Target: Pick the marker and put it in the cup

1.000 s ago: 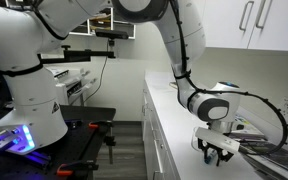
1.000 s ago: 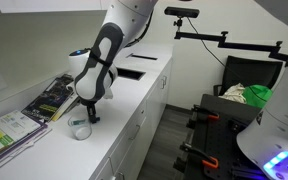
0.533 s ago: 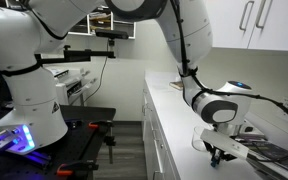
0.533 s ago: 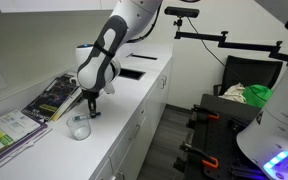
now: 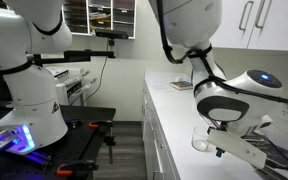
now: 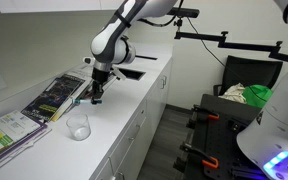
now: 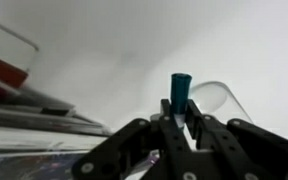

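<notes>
My gripper (image 7: 181, 118) is shut on the marker (image 7: 180, 92), whose blue end sticks out between the fingers in the wrist view. In an exterior view the gripper (image 6: 97, 95) hangs above the white counter, up and to the right of the clear cup (image 6: 78, 125). The cup stands upright near the counter's front edge. It also shows in the wrist view (image 7: 216, 101) just right of the marker, and in an exterior view (image 5: 203, 139) left of the gripper (image 5: 221, 152).
Magazines lie on the counter behind the cup (image 6: 52, 97) and further left (image 6: 4, 130). A dark recessed panel (image 6: 131, 73) sits further along the counter. A black office chair with a green-white bundle (image 6: 246, 94) stands beside the counter.
My gripper has risen from the counter by the cup, lifting the marker, and moved up and away from the cup along the counter.
</notes>
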### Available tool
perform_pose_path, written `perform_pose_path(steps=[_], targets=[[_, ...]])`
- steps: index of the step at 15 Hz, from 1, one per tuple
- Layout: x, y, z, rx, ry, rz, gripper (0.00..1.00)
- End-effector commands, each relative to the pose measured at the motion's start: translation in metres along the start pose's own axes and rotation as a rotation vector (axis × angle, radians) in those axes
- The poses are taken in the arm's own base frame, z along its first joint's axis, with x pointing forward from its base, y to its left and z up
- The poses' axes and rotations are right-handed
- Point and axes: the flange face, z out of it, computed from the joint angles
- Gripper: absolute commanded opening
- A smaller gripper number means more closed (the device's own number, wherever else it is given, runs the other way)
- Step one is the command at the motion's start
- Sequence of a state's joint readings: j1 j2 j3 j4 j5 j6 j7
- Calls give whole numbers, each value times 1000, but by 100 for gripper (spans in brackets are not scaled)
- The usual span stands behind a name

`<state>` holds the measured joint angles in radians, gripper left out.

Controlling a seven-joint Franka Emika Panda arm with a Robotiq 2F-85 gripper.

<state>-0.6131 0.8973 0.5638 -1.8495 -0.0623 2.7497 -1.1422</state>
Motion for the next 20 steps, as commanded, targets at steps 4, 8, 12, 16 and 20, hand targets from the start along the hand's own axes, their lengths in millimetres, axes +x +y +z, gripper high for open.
perform_pose_path(steps=[4,8,12,16,20], targets=[[5,-24,-37,170,302,-113,5],[11,-38,-31,354,408,-194,5],[28,-54,-21,436,402,-251,5],[43,-52,-16,437,435,-236,5],[49,-51,-2,453,418,-214,5]])
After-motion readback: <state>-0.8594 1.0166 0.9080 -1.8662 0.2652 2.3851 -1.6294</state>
